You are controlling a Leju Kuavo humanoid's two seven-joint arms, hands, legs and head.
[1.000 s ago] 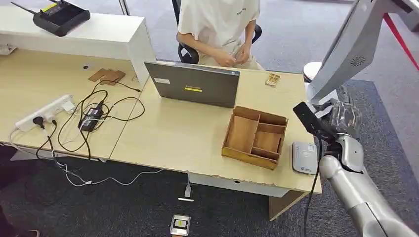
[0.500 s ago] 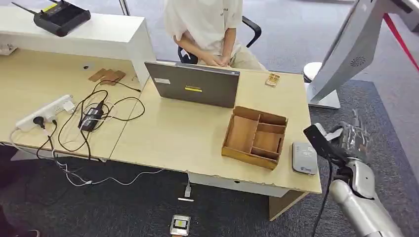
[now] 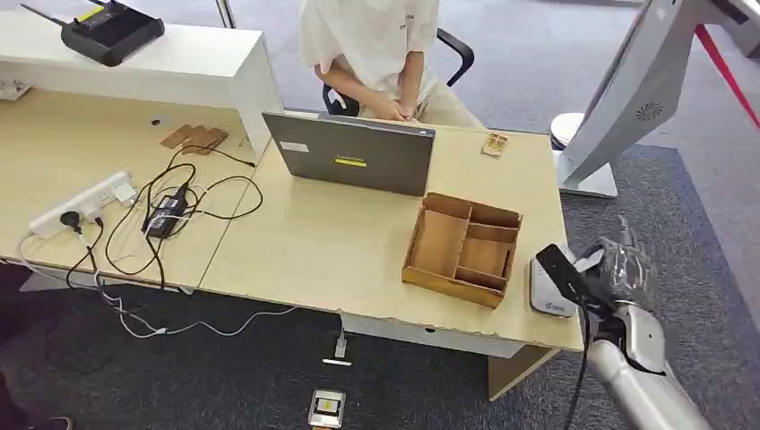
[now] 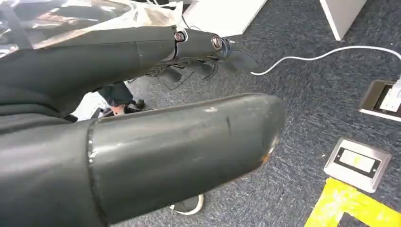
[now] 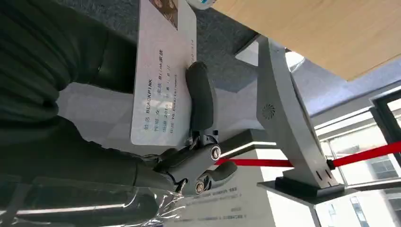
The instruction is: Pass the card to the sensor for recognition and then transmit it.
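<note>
We saw the right hand at about 4 o'clock in the head view, just off the right end of the desk, its fingers clamped on the card; the wrist camera showed the white card with printed text pressed flat between the thumb and a dark finger. Directly at 9 o'clock from that hand, touching distance away, lay the sensor, a small grey-white pad on the desk's right edge. At 9 o'clock from the sensor sat the wooden tray with its compartments, and at 11 o'clock from the tray stood the laptop. A person sat behind the desk at 12 o'clock. The left hand hung over dark carpet near a floor socket; we saw nothing in it, but could not tell how its fingers lay.
</note>
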